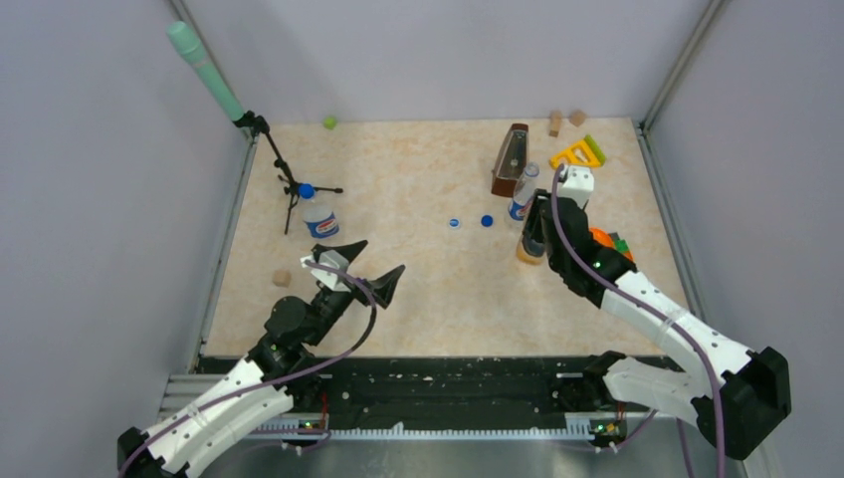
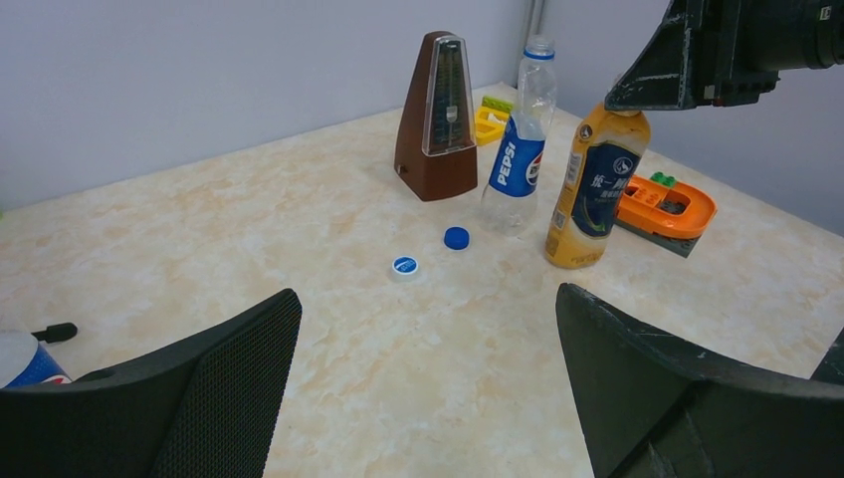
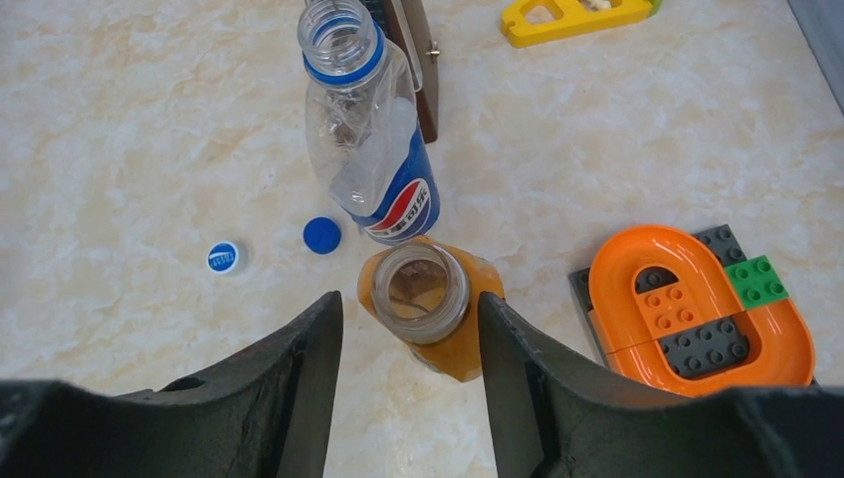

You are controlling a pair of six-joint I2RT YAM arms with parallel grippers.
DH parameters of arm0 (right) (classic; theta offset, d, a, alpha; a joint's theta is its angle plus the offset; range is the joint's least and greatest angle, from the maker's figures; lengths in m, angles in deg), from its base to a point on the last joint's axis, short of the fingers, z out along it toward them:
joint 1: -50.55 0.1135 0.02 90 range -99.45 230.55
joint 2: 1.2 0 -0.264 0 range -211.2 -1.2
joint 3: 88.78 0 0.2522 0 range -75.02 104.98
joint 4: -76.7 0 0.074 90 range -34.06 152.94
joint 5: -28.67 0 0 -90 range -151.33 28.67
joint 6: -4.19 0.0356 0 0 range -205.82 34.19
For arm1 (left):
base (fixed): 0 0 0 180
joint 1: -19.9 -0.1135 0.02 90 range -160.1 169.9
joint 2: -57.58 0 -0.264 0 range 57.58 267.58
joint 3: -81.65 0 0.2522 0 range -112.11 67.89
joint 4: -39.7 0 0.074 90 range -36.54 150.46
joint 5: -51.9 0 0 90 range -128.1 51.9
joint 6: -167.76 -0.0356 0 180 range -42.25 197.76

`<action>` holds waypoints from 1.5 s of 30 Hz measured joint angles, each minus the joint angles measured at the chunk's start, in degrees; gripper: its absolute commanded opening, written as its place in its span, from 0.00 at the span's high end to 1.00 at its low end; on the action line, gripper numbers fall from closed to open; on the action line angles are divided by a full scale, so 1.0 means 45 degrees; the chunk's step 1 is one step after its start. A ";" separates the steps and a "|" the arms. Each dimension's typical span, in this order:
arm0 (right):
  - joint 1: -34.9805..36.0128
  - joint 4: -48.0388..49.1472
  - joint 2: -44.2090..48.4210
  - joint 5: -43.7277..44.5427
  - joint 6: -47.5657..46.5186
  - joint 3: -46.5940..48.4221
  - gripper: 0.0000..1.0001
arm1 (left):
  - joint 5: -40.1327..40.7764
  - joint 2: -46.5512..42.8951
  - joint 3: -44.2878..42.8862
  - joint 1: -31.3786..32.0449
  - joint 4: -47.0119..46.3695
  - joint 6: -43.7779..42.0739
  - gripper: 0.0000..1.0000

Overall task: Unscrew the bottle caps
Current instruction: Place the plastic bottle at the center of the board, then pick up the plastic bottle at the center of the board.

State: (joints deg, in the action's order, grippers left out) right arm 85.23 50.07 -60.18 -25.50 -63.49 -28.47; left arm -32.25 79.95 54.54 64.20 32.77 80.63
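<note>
A paler white-blue cap (image 1: pixel 454 223) and a dark blue cap (image 1: pixel 487 221) lie loose on the table; they also show in the left wrist view (image 2: pixel 404 266) (image 2: pixel 457 237) and the right wrist view (image 3: pixel 224 257) (image 3: pixel 321 235). Another dark blue cap (image 1: pixel 306 190) sits on the left Pepsi bottle (image 1: pixel 318 215). The right Pepsi bottle (image 3: pixel 368 129) and the orange bottle (image 3: pixel 420 292) have open mouths. My right gripper (image 3: pixel 410 301) is open, with a finger on each side of the orange bottle's neck, not touching it. My left gripper (image 1: pixel 363 267) is open and empty.
A brown metronome (image 1: pixel 510 159) stands behind the right Pepsi bottle. A yellow toy (image 1: pixel 579 152) and an orange brick track (image 1: pixel 607 241) lie at the right. A tripod stand (image 1: pixel 289 179) is at the left, and a wooden block (image 1: pixel 282 278) lies near my left gripper.
</note>
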 measured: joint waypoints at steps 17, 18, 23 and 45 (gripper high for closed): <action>0.0000 -0.1015 0.0899 -0.1127 -0.0160 0.0529 0.39 | 0.2725 0.0005 0.0000 0.0000 0.0325 0.0491 0.01; 0.0000 -0.1268 0.1054 -0.1384 -0.0267 0.0729 0.39 | 0.3109 -0.0126 0.0000 0.0000 0.0340 0.0544 0.01; 0.0000 -0.2395 0.2045 -0.2132 -0.0714 0.1724 0.38 | 0.4964 -0.0583 0.0000 0.0000 0.0627 0.0918 0.01; 0.3152 -0.0894 0.0952 -1.0190 -0.1277 0.2477 0.32 | 1.0010 -0.0384 -0.0068 -0.2278 0.1394 -0.0563 0.01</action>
State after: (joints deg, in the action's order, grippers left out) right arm 99.41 46.05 -55.90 -71.35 -69.24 -17.33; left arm 12.79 78.22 54.24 53.94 39.04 78.09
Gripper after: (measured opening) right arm 0.677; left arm 0.985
